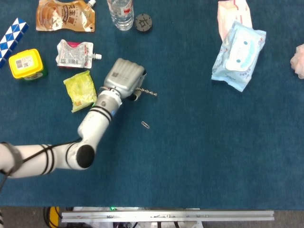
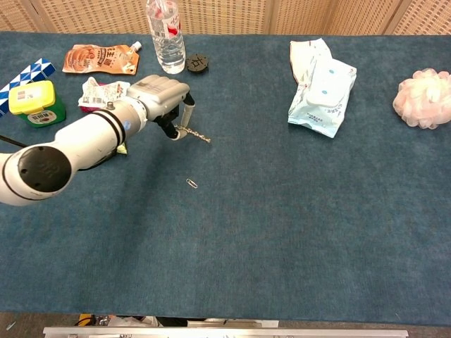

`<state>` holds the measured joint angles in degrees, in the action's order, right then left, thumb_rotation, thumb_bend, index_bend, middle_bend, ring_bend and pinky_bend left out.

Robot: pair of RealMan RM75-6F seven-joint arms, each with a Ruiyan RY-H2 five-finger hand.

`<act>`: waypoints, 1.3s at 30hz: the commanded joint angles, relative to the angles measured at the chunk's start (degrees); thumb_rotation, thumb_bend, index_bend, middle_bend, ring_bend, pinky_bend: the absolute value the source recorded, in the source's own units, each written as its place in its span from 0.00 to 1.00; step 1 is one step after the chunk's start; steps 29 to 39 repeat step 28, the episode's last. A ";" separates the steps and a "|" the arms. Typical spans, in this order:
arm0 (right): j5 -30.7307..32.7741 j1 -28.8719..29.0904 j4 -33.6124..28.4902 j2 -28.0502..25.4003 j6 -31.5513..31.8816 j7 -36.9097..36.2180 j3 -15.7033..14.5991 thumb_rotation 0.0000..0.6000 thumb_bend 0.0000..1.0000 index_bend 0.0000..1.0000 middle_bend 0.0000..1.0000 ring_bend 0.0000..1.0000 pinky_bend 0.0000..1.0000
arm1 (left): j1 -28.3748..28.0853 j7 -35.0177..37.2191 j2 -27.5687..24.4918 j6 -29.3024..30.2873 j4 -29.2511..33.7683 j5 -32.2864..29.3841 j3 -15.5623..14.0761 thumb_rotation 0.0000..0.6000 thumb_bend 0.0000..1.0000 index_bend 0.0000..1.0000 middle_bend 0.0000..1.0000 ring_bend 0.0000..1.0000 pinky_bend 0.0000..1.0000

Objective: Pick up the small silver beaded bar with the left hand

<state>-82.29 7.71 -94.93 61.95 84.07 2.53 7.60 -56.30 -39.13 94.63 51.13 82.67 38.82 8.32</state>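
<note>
Fingers of my left hand pinch the small silver beaded bar, tilted, upper left of centre above the blue tablecloth.

The inner end of the beaded bar is hidden under the left hand; the pink puff is cut off at the right edge.
</note>
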 commanded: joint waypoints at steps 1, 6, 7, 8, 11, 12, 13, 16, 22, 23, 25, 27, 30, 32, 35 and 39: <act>-0.17 0.14 0.04 0.10 -0.07 -0.13 0.04 1.00 0.19 0.16 0.33 0.32 0.32 | 2.19 2.81 -2.94 0.96 4.16 2.77 -1.42 1.00 0.33 0.58 0.92 0.95 1.00; -0.28 0.28 0.31 0.22 -0.24 -0.51 0.04 1.00 0.19 0.16 0.33 0.33 0.32 | 4.73 5.69 -7.14 2.30 9.84 6.54 -3.08 1.00 0.33 0.58 0.93 0.95 1.00; -0.30 0.29 0.37 0.25 -0.25 -0.63 0.04 1.00 0.19 0.16 0.33 0.33 0.32 | 5.12 6.00 -7.74 2.61 10.71 7.18 -3.40 1.00 0.33 0.58 0.93 0.95 1.00; -0.34 0.30 0.42 0.28 -0.25 -0.72 0.04 1.00 0.19 0.16 0.33 0.33 0.32 | 5.49 6.25 -8.28 2.92 11.49 7.84 -3.73 1.00 0.33 0.58 0.93 0.95 1.00; -0.43 0.34 0.58 0.37 -0.31 -0.92 -0.01 1.00 0.19 0.16 0.33 0.33 0.32 | 6.47 6.77 -9.89 3.75 13.42 9.80 -4.74 1.00 0.33 0.58 0.93 0.95 1.00; -0.45 0.34 0.60 0.40 -0.29 -0.98 -0.02 1.00 0.19 0.16 0.33 0.33 0.32 | 6.79 7.01 -10.55 3.90 14.11 10.40 -5.06 1.00 0.33 0.58 0.93 0.95 1.00; -0.46 0.34 0.59 0.41 -0.29 -1.03 -0.01 1.00 0.19 0.16 0.33 0.33 0.32 | 7.03 7.21 -11.07 4.01 14.63 10.85 -5.26 1.00 0.33 0.58 0.93 0.95 1.00; -0.53 0.36 0.62 0.48 -0.17 -1.08 0.03 1.00 0.19 0.16 0.33 0.33 0.32 | 7.88 7.88 -12.74 4.60 16.38 12.23 -5.87 1.00 0.33 0.58 0.93 0.95 1.00; -0.56 0.57 0.65 0.69 -0.42 -1.02 0.04 1.00 0.19 0.16 0.33 0.33 0.32 | 9.73 10.69 -14.78 5.16 19.70 13.98 -6.43 1.00 0.33 0.58 0.93 0.95 1.00; -0.61 0.60 0.61 0.69 -0.40 -0.98 0.05 1.00 0.19 0.16 0.33 0.33 0.32 | 9.87 10.76 -14.98 5.25 20.04 14.30 -6.53 1.00 0.33 0.58 0.93 0.95 1.00; -0.74 0.64 0.53 0.68 -0.37 -0.95 0.04 1.00 0.19 0.16 0.33 0.33 0.32 | 10.13 10.71 -15.24 5.42 20.69 14.89 -6.80 1.00 0.33 0.58 0.93 0.95 1.00; -0.77 0.65 0.53 0.69 -0.35 -0.95 0.03 1.00 0.19 0.16 0.33 0.33 0.32 | 10.32 10.69 -15.39 5.47 21.25 15.19 -6.96 1.00 0.33 0.58 0.93 0.95 1.00; -0.76 0.64 0.54 0.69 -0.35 -0.97 0.02 1.00 0.19 0.16 0.33 0.33 0.32 | 10.40 10.76 -15.43 5.45 21.41 15.26 -7.00 1.00 0.33 0.58 0.93 0.95 1.00; -0.76 0.64 0.54 0.69 -0.35 -0.97 0.02 1.00 0.19 0.16 0.33 0.33 0.32 | 10.40 10.76 -15.43 5.45 21.41 15.26 -7.00 1.00 0.33 0.58 0.93 0.95 1.00; -0.76 0.64 0.54 0.69 -0.35 -0.97 0.02 1.00 0.19 0.16 0.33 0.33 0.32 | 10.40 10.76 -15.43 5.45 21.41 15.26 -7.00 1.00 0.33 0.58 0.93 0.95 1.00; -0.76 0.64 0.54 0.69 -0.35 -0.97 0.02 1.00 0.19 0.16 0.33 0.33 0.32 | 10.40 10.76 -15.43 5.45 21.41 15.26 -7.00 1.00 0.33 0.58 0.93 0.95 1.00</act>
